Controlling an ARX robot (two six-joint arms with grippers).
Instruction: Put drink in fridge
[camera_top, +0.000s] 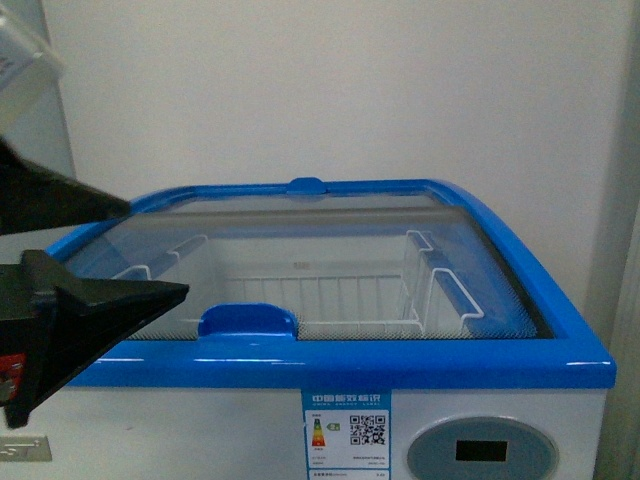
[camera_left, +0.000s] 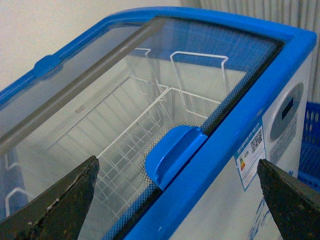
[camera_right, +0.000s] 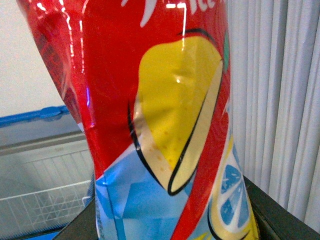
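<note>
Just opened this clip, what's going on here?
A two-armed robot faces the chest fridge. Its right gripper holds the drink, which has a red, yellow and blue label. The left gripper is open, with its fingers spread either side of the blue handle of the sliding glass lid, not touching it. The lid looks shut, and the wire baskets inside hold no drink.

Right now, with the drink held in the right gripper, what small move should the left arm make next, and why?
Probably ease the left gripper onto the blue handle and close on it. The glass lid covers the fridge, that gripper is open and empty near the handle, and the right gripper holds the drink.
</note>
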